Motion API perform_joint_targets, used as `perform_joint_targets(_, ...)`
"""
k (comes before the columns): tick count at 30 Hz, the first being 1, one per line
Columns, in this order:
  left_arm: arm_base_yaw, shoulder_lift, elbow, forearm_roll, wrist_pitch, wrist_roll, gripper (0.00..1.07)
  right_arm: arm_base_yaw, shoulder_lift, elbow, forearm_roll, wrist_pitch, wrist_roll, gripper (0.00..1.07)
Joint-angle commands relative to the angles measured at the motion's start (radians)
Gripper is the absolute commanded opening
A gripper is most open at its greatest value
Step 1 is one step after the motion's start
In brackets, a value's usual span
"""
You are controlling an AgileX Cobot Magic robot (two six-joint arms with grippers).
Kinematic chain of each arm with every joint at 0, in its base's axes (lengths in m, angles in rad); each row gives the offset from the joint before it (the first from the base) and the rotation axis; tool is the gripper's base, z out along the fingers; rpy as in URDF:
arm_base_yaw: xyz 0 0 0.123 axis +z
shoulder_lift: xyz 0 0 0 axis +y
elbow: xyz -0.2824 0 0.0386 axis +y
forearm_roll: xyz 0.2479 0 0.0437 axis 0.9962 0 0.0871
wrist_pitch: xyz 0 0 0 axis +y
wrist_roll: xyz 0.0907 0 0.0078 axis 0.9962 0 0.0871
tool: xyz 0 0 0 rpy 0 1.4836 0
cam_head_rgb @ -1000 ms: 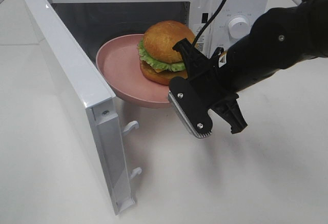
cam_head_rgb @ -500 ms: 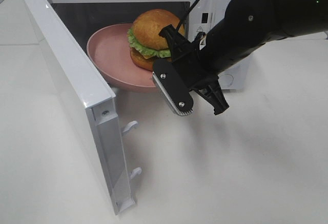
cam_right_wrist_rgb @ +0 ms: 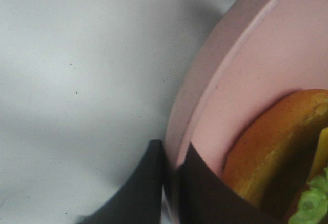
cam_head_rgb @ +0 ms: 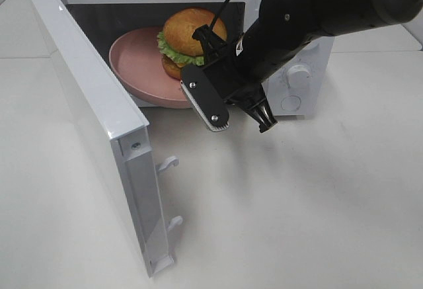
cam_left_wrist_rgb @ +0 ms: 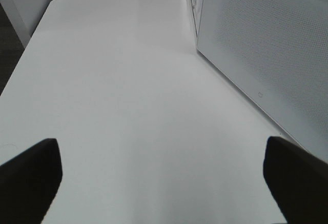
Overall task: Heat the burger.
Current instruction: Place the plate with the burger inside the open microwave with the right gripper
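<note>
Nearest, the microwave door (cam_head_rgb: 99, 123) stands swung wide toward the camera on the left. Two white latch hooks (cam_head_rgb: 170, 163) jut from its inner edge above the white table (cam_head_rgb: 297, 223). The left gripper (cam_left_wrist_rgb: 164, 180) sits low over that table just beside the door's perforated outer face, fingertips (cam_left_wrist_rgb: 31, 172) wide apart with only tabletop between them; the high view does not show it.

Farther in, the right gripper (cam_right_wrist_rgb: 171, 183) is clamped on the near rim of the pink plate (cam_head_rgb: 135, 71), one dark finger (cam_right_wrist_rgb: 138, 188) outside the rim and the other inside. The plate lies in the mouth of the microwave (cam_head_rgb: 317, 71), and the burger (cam_head_rgb: 188, 41) sits on it toward its right side, just behind the gripper.

From above, the gripper body covers the burger's lower right edge and part of the plate rim. Whether the plate rests on the oven floor or is lifted cannot be told. The right wrist view is very close and soft, showing only a slice of plate, bun and lettuce.

The right arm reaches in from the upper right, angled down and leftward across the control panel, where one knob (cam_head_rgb: 299, 75) shows below it. A black cable (cam_head_rgb: 228, 1) rises from the wrist.
</note>
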Motion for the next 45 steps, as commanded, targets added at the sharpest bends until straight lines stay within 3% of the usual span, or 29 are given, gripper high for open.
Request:
perform_joint_targets(1, 0.002, -0.012, -0.001, -0.001, -0.018, -0.001, 1.00, -0.002, 0.026, -0.067, -0.036, -0.037, 0.019, 0.00)
perform_joint_targets(8, 0.002, -0.012, -0.001, -0.001, -0.018, -0.001, 1.00, -0.002, 0.085, -0.128, -0.037, -0.036, 0.020, 0.00)
perform_joint_targets(25, 0.002, -0.012, -0.001, -0.001, -0.018, -0.001, 1.00, -0.002, 0.241, -0.356, -0.201, 0.006, 0.205, 0.00)
perform_joint_targets(45, 0.002, -0.012, -0.001, -0.001, -0.018, -0.001, 1.00, -0.004, 0.274, -0.378, -0.242, 0.026, 0.288, 0.00)
